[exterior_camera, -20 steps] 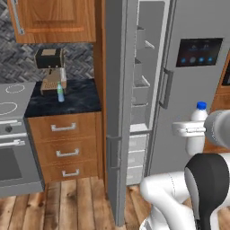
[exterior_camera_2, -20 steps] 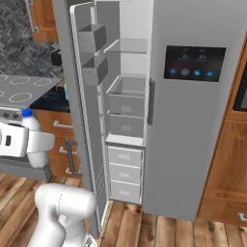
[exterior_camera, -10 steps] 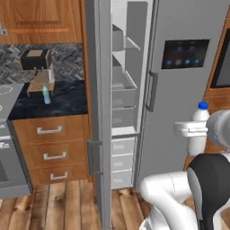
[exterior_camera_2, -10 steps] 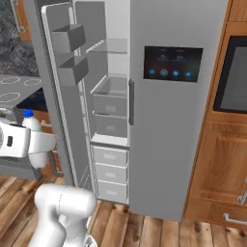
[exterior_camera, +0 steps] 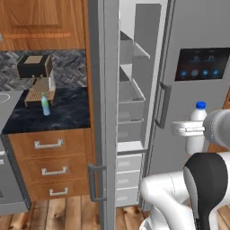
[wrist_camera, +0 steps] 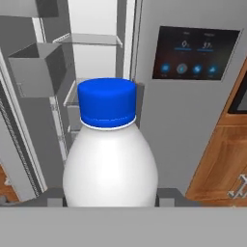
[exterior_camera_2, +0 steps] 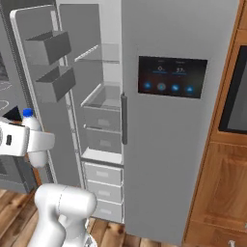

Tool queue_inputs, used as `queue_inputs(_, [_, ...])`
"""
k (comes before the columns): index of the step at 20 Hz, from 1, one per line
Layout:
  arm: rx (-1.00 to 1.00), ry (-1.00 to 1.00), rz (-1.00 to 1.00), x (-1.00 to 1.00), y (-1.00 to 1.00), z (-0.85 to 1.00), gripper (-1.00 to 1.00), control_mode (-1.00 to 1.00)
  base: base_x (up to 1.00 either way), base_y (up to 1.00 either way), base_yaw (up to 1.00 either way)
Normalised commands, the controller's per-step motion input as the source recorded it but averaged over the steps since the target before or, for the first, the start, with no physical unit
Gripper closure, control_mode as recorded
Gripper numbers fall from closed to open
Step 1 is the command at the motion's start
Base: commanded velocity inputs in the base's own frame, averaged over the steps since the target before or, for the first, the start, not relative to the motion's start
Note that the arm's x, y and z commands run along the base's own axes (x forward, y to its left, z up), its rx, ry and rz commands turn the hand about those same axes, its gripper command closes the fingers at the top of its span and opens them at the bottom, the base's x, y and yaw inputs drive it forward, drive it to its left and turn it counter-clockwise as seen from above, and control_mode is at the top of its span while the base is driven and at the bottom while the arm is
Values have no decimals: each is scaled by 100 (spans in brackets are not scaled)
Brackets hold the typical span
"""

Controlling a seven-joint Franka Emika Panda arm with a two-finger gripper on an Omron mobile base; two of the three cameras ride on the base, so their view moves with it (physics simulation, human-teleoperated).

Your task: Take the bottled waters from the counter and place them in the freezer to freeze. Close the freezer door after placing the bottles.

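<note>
Before the open freezer [exterior_camera_2: 103, 111], the white-lined left compartment of the tall grey side-by-side appliance, the two-finger gripper [exterior_camera: 191, 130] is closed on the stout white plastic bottle with a blue screw cap [wrist_camera: 110, 149], holding it upright by the middle of the body with the cap on top. That bottle sits level with the grey drawers, roughly in line with the opening rather than out in front of the right-hand grey door with the dark, blue-lit panel [exterior_camera_2: 172, 77]. From its rounded, smooth sides I would judge it slippery and fairly heavy if full, stiff enough to take a firm pinch but prone to turn or slide in the jaws if swung fast; the wide belly, where it is held now, looks the safest place, since the tapering shoulder would let the fingers ride upward. The other bottle, slim, clear bluish-green with a green cap [exterior_camera: 45, 104], stands upright on the black marbled stone counter [exterior_camera: 63, 112] just in front of a brown boxy appliance [exterior_camera: 37, 76], well apart from the arm. Being narrower and probably lighter, it should tip easily, so a grasp around mid-body seems wisest. The tall narrow plain grey freezer door [exterior_camera_2: 46, 87] stands swung wide, its inner bins showing, so the shelves are reachable.
</note>
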Motion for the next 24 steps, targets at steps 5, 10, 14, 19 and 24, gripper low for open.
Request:
queue_inputs(5, [0, 0, 0, 0, 0, 0, 100, 100, 6, -33, 22])
queue_inputs(10, [0, 0, 0, 0, 0, 0, 100, 100, 7, -28, 25])
queue_inputs(14, [0, 0, 0, 0, 0, 0, 100, 100, 10, -41, 31])
queue_inputs(19, [0, 0, 0, 0, 0, 0, 100, 100, 6, -42, 26])
queue_inputs(24, [0, 0, 0, 0, 0, 0, 100, 100, 14, -47, 10])
